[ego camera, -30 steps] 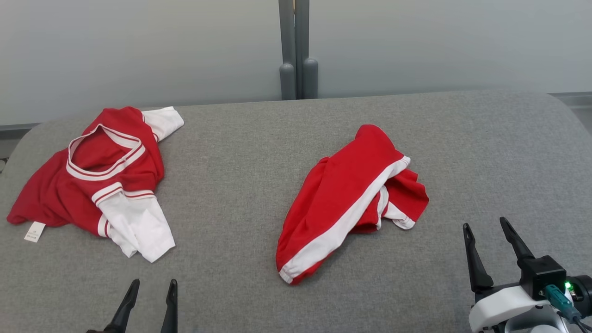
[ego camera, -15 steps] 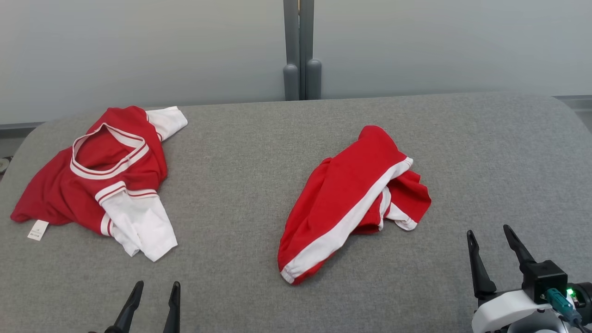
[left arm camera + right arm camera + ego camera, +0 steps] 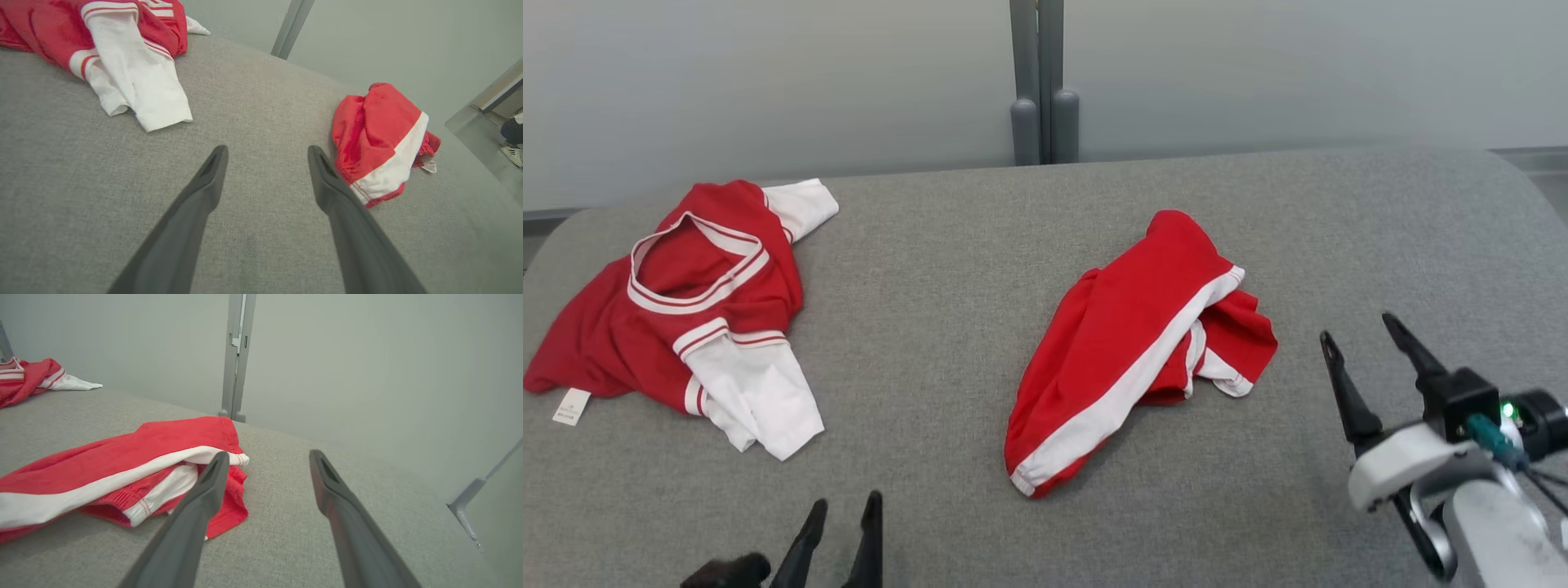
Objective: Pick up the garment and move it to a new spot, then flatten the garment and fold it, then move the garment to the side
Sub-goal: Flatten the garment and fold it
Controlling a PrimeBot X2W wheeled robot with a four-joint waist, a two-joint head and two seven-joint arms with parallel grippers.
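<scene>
A crumpled red garment (image 3: pixel 1127 343) with a white side stripe, shorts by the look, lies mid-table; it also lies right of the fingers in the left wrist view (image 3: pixel 376 139) and left of them in the right wrist view (image 3: pixel 122 469). My right gripper (image 3: pixel 1357 327) hovers open just right of it, holding nothing; in its own view (image 3: pixel 268 453) the left finger overlaps the garment's red hem. My left gripper (image 3: pixel 845 500) is open low at the front, left of the garment, over bare cloth (image 3: pixel 266 149).
A red shirt with white sleeves (image 3: pixel 694 310) lies rumpled at the table's left end (image 3: pixel 122 53). The grey fabric tabletop (image 3: pixel 947 269) has rounded corners. A grey wall with a vertical post (image 3: pixel 1037 82) stands behind it. A person's shoe (image 3: pixel 512 153) shows on the floor at the right.
My right gripper has risen and moved forward, closer to the red garment. The left gripper has shifted right. Both stay open; the garments lie as before, and the camera moved slightly.
</scene>
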